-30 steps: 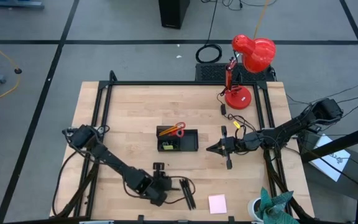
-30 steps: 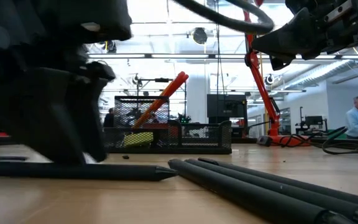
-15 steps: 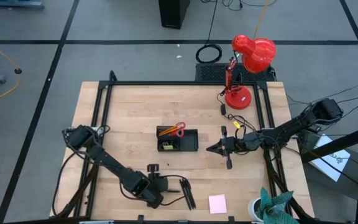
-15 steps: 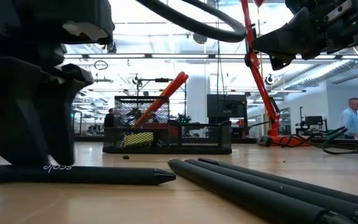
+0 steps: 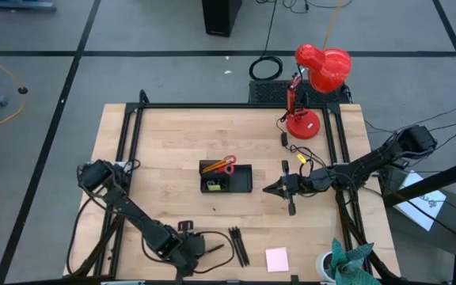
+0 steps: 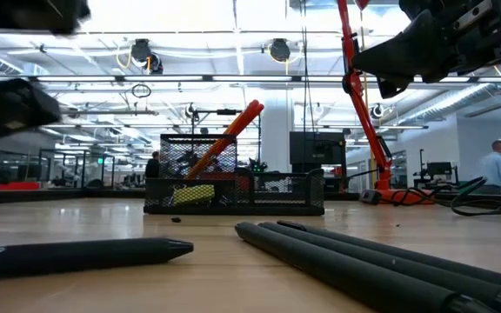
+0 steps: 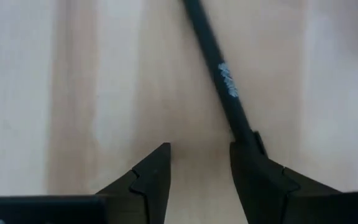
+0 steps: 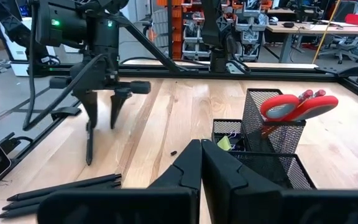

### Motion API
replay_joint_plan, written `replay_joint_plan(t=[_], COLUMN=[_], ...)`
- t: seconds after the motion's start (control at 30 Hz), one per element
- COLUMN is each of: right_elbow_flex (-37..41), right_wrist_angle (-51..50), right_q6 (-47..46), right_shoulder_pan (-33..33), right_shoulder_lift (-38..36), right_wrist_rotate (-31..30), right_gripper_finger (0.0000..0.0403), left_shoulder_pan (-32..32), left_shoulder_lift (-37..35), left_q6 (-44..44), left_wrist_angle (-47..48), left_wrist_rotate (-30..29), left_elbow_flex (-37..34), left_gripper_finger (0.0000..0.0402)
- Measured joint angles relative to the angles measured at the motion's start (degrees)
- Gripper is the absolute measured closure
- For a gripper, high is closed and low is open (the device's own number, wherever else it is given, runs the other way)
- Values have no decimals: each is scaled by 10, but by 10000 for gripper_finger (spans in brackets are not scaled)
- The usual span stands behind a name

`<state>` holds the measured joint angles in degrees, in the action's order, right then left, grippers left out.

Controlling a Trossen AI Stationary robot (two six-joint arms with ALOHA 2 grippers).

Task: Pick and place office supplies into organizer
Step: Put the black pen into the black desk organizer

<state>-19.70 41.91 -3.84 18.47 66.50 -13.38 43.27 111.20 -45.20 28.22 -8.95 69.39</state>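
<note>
Near desk's front edge, left gripper [image 5: 199,246] fingers apart over a loose pen [image 7: 219,74]; right gripper [image 5: 269,189] shut, idle. Organizer [image 5: 242,180] holds scissors [image 5: 226,164], pencils; pens, sticky pad [image 5: 276,259] remain.

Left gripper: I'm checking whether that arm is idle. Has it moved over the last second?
Yes. In the high view the left gripper has slid toward the table's near edge, farther from the organizer, and away from the pens.

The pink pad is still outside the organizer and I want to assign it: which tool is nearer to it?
Left. The left tool hovers near the table's front edge, level with the pink pad across the pens. The right tool sits farther back, beside the organizer.
</note>
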Motion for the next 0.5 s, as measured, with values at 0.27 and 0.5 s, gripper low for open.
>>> replay_joint_plan(t=[0.27,0.5], right_elbow_flex=[0,0], right_wrist_angle=[1,3], right_q6=[0,0], right_shoulder_pan=[0,0], right_shoulder_lift=[0,0], right_wrist_rotate=[0,0], right_gripper_finger=[399,399], left_shoulder_pan=[-8,-33], left_shoulder_lift=[-42,-36], left_q6=[72,182], left_wrist_angle=[-23,-153], left_wrist_rotate=[-113,-14], left_elbow_flex=[2,7], left_gripper_finger=[234,234])
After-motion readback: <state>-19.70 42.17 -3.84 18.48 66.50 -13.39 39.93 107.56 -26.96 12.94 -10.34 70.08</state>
